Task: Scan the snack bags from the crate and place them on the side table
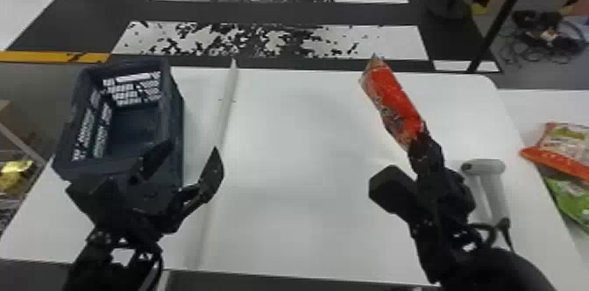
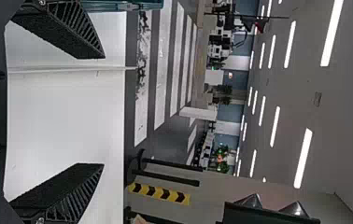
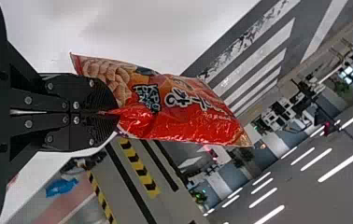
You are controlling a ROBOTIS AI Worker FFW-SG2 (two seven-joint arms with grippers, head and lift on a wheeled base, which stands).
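Red snack bag point(image 1: 394, 99): in the right gripper point(image 1: 419, 136), gripped at one end between its two black fingers. Head view has it over the right part of the white table point(image 1: 298, 158), slanting, its free end pointing forward and somewhat left. Right wrist view agrees: fingers closed together on the bag's edge, printed face showing, the rest of the bag projecting past the fingertips.

Left gripper point(image 1: 193, 147): open, fingers spread wide, nothing between them. Position: in front of the near right corner of the dark blue crate point(image 1: 176, 115); contact with crate, cannot tell.

Crate: upright, left end of table. Thin raised strip point(image 1: 225, 106) runs front to back on the table, just right of the crate.

Handheld scanner point(image 1: 498, 185): pale grey, on the table, right of the right gripper, cable attached.

Side table point(image 1: 519, 108): beyond the table's right edge. An orange-edged bag point(image 1: 563, 145) lies there, partly covering a green bag point(image 1: 572, 198).
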